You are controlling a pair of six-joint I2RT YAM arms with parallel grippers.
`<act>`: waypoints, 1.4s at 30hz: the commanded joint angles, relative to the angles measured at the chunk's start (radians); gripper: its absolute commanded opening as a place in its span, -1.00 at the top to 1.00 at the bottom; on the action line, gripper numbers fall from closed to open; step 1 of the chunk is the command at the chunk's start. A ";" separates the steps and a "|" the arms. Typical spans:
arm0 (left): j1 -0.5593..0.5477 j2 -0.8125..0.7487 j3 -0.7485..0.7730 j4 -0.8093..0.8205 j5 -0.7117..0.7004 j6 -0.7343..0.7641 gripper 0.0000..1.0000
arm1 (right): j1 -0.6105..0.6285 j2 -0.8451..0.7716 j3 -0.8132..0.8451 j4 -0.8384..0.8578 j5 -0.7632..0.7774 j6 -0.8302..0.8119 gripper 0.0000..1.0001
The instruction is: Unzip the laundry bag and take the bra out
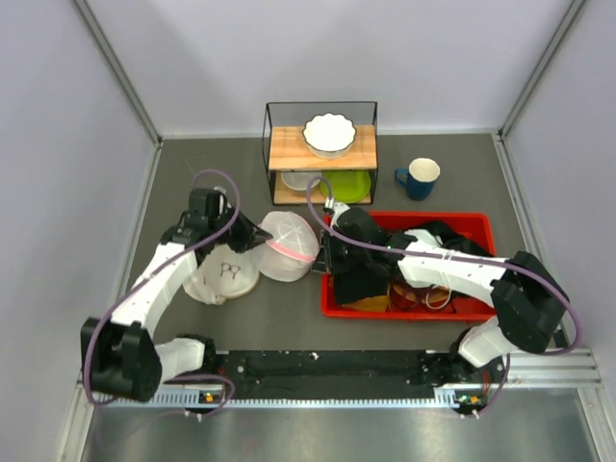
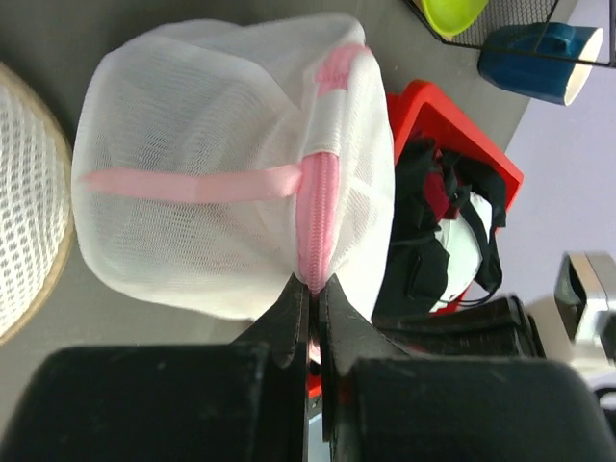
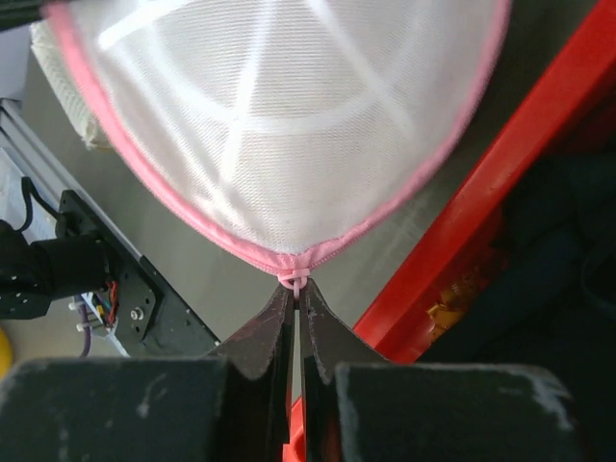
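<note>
Tension is what the arrangement is built for: the laundry bag [image 1: 287,245] is held on edge between the two arms, over the bench [image 1: 289,313] just left of the red tray [image 1: 474,221] and just right of a cream padded piece [image 1: 226,274].

The left fingers [image 2: 310,294] are pressed together on the pink zipper band [image 2: 319,197] at one side of the rim, so the bag is anchored there. The right fingers [image 3: 289,296] are closed on a small pink pull tab [image 3: 294,281] at the opposite side. With one side fixed, the slider can be drawn along the band rather than the whole pouch being dragged. Whether the bag's lower edge touches the bench cannot be told.

White translucent mesh forms the bag, domed and rounded, with white bands crossing its face. The zip teeth seen from the left wrist lie closed, so the zipper is judged not yet opened. Nothing of the bra can be made out with certainty through the mesh; it is presumed inside.
</note>
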 commanded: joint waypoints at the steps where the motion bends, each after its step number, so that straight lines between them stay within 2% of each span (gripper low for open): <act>1: 0.024 0.136 0.129 0.001 0.007 0.093 1.00 | 0.043 -0.070 0.024 -0.044 0.025 -0.033 1.00; 3: 0.025 0.190 0.161 0.018 0.021 0.118 0.99 | 0.073 -0.058 0.055 -0.044 0.011 -0.026 1.00; 4: 0.025 0.203 0.175 0.018 0.027 0.128 0.86 | 0.079 -0.049 0.064 -0.033 0.002 -0.014 1.00; 6: 0.024 0.213 0.211 -0.005 0.051 0.156 0.50 | 0.088 -0.029 0.087 -0.022 -0.018 0.000 1.00; 7: 0.024 0.203 0.216 -0.014 0.054 0.161 0.09 | 0.088 -0.012 0.092 -0.007 -0.025 0.013 1.00; 9: 0.022 0.136 0.219 -0.029 0.029 0.171 -0.24 | 0.088 0.002 0.106 0.004 -0.028 0.020 1.00; 10: 0.022 0.105 0.218 -0.070 0.013 0.173 -0.47 | 0.088 0.010 0.109 0.005 -0.028 0.024 1.00; 11: 0.022 0.076 0.221 -0.092 -0.004 0.184 -0.63 | 0.088 0.010 0.113 0.010 -0.026 0.024 1.00; 14: 0.022 -0.029 0.212 -0.178 -0.044 0.191 -0.79 | 0.088 0.019 0.113 0.019 -0.023 0.029 1.00; 21: -0.011 -0.179 0.062 -0.200 -0.004 0.098 -0.81 | 0.090 0.060 0.118 0.034 -0.046 0.030 1.00; 26: -0.018 -0.179 0.032 -0.235 -0.068 0.090 -0.82 | 0.088 0.071 0.119 0.042 -0.054 0.033 1.00; 34: -0.042 -0.213 -0.037 -0.212 -0.061 0.046 -0.82 | 0.090 0.083 0.121 0.044 -0.057 0.040 1.00; 37: -0.050 -0.178 -0.063 -0.139 -0.019 0.023 -0.77 | 0.091 0.086 0.119 0.047 -0.060 0.038 1.00; 41: -0.091 -0.138 -0.077 -0.046 -0.019 -0.028 -0.56 | 0.088 0.085 0.118 0.045 -0.057 0.033 1.00; 42: -0.103 -0.117 -0.069 -0.036 -0.019 -0.031 -0.44 | 0.088 0.085 0.118 0.047 -0.055 0.035 1.00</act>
